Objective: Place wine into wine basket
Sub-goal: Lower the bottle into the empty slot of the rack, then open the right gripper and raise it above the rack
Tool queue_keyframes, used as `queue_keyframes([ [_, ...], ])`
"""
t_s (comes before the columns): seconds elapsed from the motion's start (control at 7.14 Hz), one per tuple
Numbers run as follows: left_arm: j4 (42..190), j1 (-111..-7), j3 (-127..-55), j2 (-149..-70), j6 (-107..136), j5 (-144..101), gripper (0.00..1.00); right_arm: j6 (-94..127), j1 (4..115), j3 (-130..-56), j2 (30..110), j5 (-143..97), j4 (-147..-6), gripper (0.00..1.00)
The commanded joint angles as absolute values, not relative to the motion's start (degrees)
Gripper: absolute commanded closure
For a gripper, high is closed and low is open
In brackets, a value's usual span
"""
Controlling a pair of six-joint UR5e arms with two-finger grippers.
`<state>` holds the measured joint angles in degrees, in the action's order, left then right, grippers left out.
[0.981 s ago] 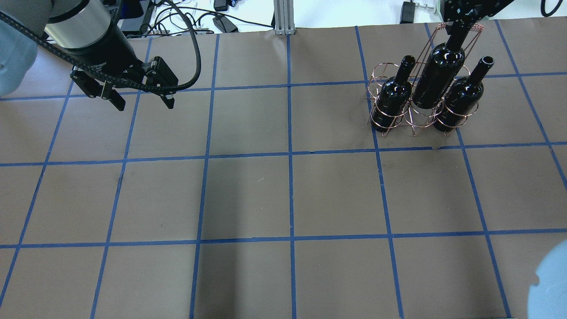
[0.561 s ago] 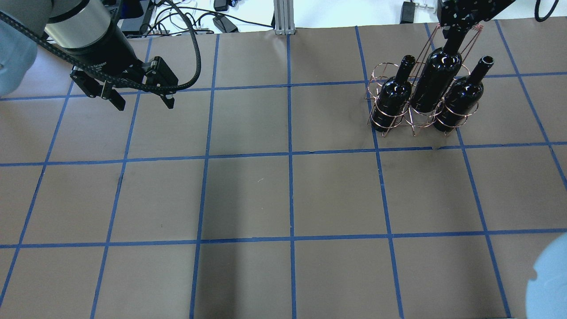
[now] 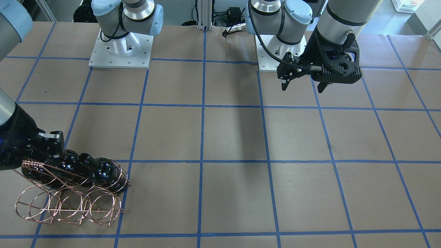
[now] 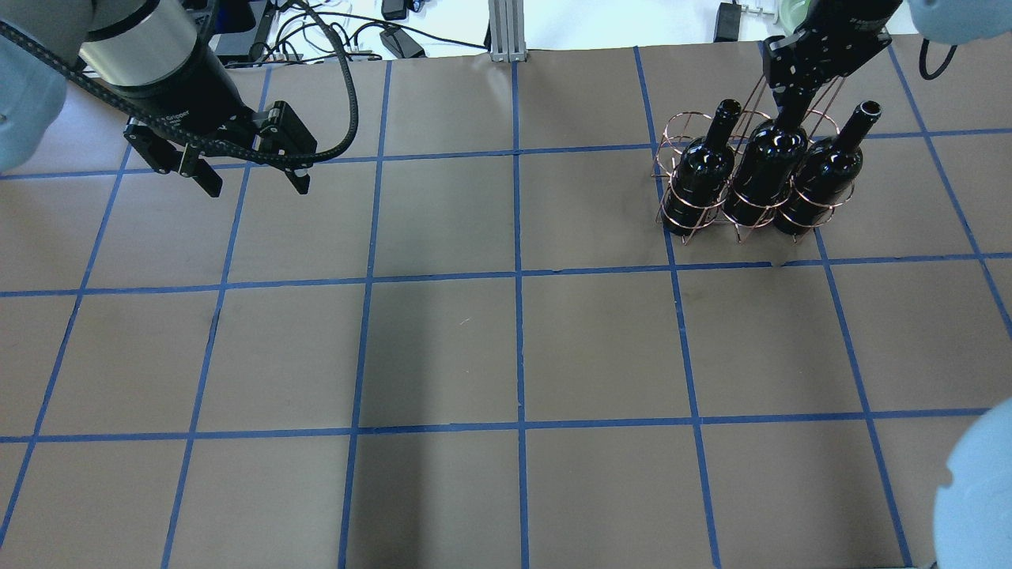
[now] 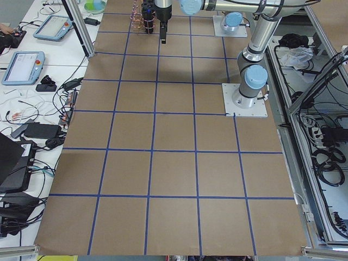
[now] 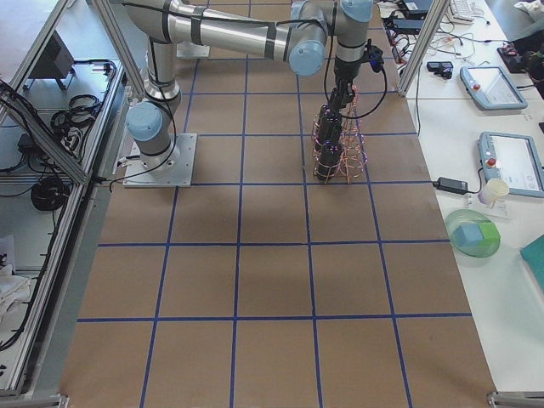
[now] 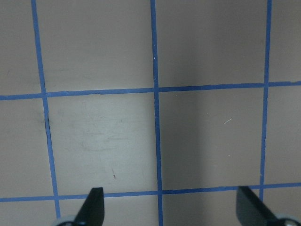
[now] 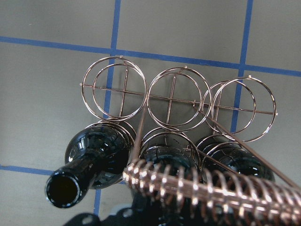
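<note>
Overhead, near the table's (image 4: 514, 348) far-left corner, the left gripper (image 4: 258, 188) hovers, jaws spread. Far-right corner: wine basket (image 4: 681, 212), with six rings (image 8: 123, 93) countable only in the right wrist view and three bottles (image 4: 700, 178) in one row. The middle one, the wine (image 4: 765, 170), is clamped at its neck by the right gripper (image 4: 793, 88).

Brown paper-covered table (image 4: 443, 348), blue tape grid (image 4: 518, 273), white side bench (image 5: 60, 60) (cables (image 5: 69, 86), tablets (image 5: 23, 66)), aluminium posts (image 5: 79, 27).

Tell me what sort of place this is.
Probably a robotics lab or test cell: two robot arms bolted to a table gridded with blue tape, with control tablets and loose cables lying around it.
</note>
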<state>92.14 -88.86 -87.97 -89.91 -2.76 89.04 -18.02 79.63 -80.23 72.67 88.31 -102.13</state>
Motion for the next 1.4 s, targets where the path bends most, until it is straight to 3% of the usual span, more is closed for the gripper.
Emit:
queue_keyframes([
  [0.0, 92.0, -88.9, -88.0, -89.9, -2.8, 89.3, 0.00, -19.4, 79.6, -83.1, 72.0, 88.3, -105.1, 0.87],
  [0.14, 92.0, -88.7, -88.0, -89.9, -2.8, 89.3, 0.00, -19.3, 79.6, -83.3, 72.1, 88.3, -105.1, 0.84],
  [0.28, 91.9, -88.6, -87.9, -89.9, -2.8, 89.5, 0.00, -19.4, 79.6, -83.3, 72.5, 88.5, -105.2, 0.34],
  [0.42, 91.8, -88.4, -87.9, -89.9, -2.8, 89.8, 0.00, -19.2, 79.5, -83.2, 73.6, 89.9, -104.9, 0.00],
  [1.12, 91.8, -88.4, -87.9, -90.0, -2.8, 89.6, 0.00, -7.7, 84.7, -83.8, 92.3, 91.9, -84.8, 0.00],
  [1.26, 91.8, -88.5, -87.9, -90.0, -2.8, 89.6, 0.00, -2.2, 87.2, -86.6, 96.7, 91.3, -82.4, 0.00],
])
